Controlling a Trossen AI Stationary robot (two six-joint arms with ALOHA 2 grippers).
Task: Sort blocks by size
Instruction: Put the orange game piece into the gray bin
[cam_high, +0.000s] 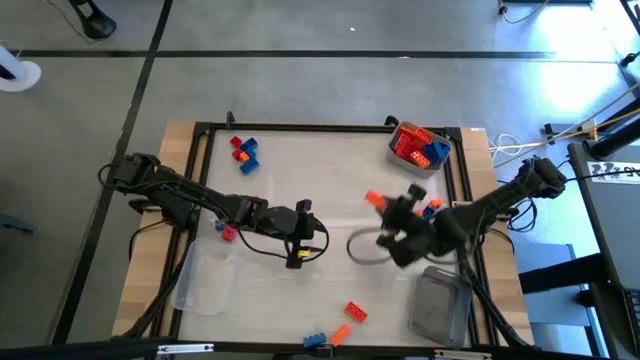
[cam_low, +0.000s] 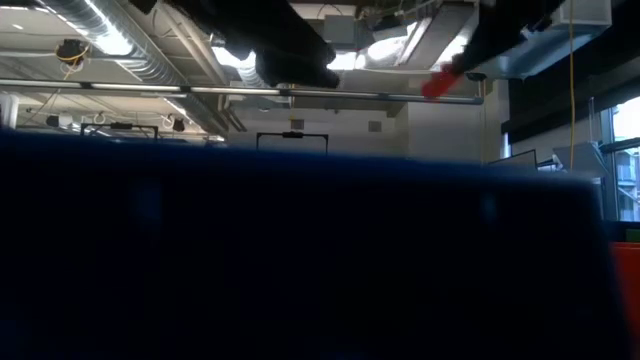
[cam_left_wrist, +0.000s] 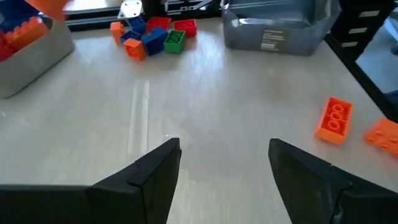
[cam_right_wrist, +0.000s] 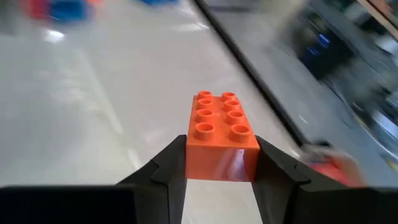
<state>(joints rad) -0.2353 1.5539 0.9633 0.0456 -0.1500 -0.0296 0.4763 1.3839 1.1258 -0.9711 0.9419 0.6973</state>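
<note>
The right end effector (cam_right_wrist: 217, 163) holds an orange eight-stud plastic brick (cam_right_wrist: 221, 136) between its fingers; the left end effector (cam_left_wrist: 224, 163) stands wide above the bare white tabletop (cam_left_wrist: 211, 99).

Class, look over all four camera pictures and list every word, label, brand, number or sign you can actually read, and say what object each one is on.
No text in any view can be read.
One label is a white sticker on the clear tub in the left wrist view: its print is too small to read.
The orange brick in the right gripper shows plain studs, no legible lettering.
</note>
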